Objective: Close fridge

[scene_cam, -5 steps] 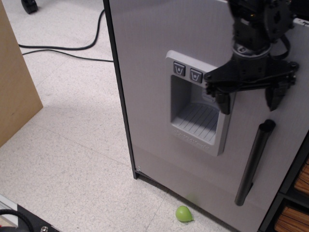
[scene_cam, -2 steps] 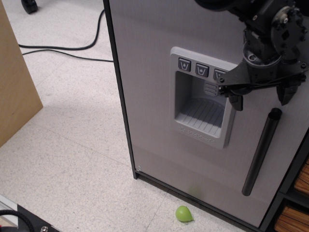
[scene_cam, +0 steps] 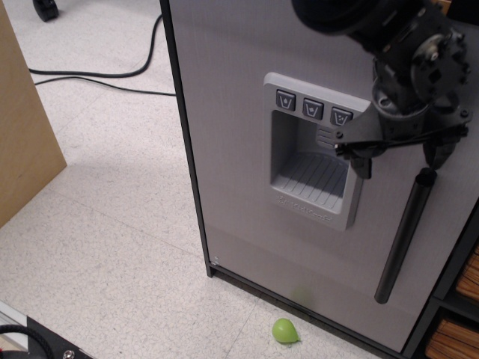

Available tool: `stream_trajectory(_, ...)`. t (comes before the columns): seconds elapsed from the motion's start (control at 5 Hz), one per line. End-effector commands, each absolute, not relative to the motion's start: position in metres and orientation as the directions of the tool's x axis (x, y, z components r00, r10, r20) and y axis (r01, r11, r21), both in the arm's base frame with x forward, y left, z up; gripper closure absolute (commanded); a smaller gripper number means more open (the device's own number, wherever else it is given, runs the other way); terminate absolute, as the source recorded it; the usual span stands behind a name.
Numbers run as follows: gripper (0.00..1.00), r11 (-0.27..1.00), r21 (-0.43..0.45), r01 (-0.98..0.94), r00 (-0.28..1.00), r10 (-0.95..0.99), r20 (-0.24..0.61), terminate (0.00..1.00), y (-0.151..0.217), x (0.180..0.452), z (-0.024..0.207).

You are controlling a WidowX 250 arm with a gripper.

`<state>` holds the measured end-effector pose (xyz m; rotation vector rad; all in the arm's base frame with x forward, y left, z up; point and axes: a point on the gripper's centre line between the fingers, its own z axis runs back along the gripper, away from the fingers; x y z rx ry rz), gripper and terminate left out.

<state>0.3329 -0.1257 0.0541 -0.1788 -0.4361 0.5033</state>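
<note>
Well, spread jaws (scene_cam: 399, 159) hover before the fridge (scene_cam: 239, 149) door (embossed dispenser lettering unreadable).

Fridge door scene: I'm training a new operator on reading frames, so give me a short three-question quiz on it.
1. True or false: the gripper is open, with the top of the black bar handle near its right fingertip.
2. How many buttons show on the dispenser panel of the fridge?
3. What lies on the floor in front of the door? A) a small green object B) a red cup C) a spoon

Key: 1 true; 2 three; 3 A.
</note>
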Motion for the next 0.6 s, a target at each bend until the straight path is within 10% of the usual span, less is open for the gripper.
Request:
stream_trajectory(0.0, 0.0, 0.877, -0.311, -0.367, 0.805, 0.467, 0.366, 0.0, -0.1149, 0.3012, 0.0902)
stream_trajectory(0.2, 0.0, 0.877, -0.311, -0.367, 0.805, 0.467, 0.366, 0.0, -0.1149, 0.3012, 0.0902)
stream_trajectory(0.4, 0.0, 0.877, -0.311, -0.367, 0.805, 0.467, 0.366, 1.0, -0.1149, 0.3012, 0.0902)
